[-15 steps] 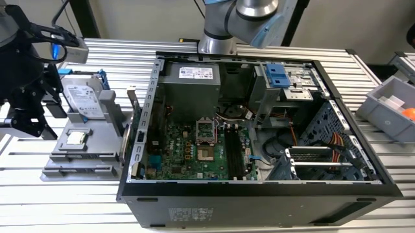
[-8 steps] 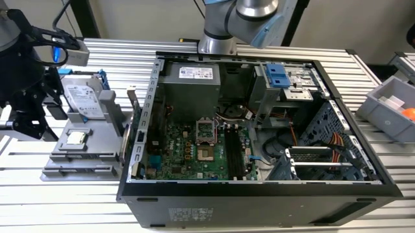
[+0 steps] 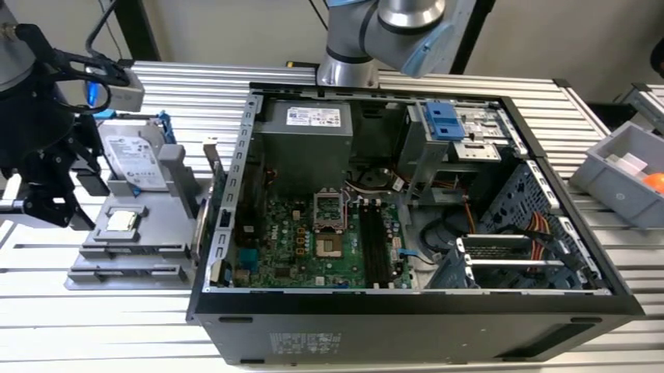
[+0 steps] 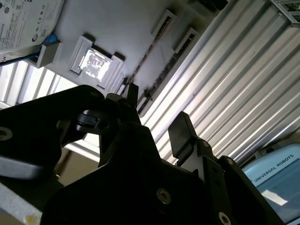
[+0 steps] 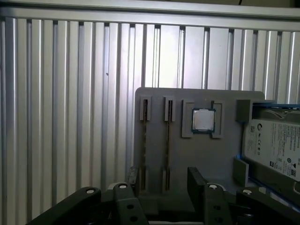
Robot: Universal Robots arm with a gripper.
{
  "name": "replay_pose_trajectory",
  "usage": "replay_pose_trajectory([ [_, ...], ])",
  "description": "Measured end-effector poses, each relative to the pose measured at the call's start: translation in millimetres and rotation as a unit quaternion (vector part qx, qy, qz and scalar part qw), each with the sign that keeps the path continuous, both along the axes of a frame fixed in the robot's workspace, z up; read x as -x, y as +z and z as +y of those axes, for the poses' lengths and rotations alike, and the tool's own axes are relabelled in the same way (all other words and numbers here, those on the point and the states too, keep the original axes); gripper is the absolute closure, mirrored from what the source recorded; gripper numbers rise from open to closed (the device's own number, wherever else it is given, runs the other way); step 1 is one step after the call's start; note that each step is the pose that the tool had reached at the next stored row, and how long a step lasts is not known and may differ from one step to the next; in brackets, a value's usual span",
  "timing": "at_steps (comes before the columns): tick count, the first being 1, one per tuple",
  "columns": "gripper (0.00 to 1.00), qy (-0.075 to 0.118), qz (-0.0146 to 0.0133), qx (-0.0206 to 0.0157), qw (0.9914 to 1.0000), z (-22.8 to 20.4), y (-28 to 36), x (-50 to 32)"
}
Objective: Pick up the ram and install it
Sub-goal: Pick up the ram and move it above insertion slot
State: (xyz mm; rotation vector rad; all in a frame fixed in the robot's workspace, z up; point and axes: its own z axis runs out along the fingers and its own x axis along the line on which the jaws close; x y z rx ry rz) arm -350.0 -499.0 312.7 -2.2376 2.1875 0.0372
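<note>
Over the tray, your gripper hangs open, holding nothing. Down in that tray the ram stands edge-on, roughly lined up under it, with a second stick just beside. Drift sideways going down and a finger could clip that neighbour or grab crooked.

Arm: round silver-grey metal sections, smooth and tube-shaped, with thick rounded joints
Joint cap: pale blue and rounded; in the second wrist view a pale blue cap bears dark lettering
Gripper: matte black, built of flat angular link plates stacked in layers
Fingers: black, short and blocky, with squared tips
Screws: small round silver heads set into the black links, seen in both wrist views
Cables: thin black leads looping at the wrist, with one blue lead beside a small grey box
</note>
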Motion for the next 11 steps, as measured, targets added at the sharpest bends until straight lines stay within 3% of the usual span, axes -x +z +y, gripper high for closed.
replay_pose_trajectory([
  [11, 0.0, 0.0, 0.0001, 0.0, 1.0, -2.0, -7.0, -0.1],
])
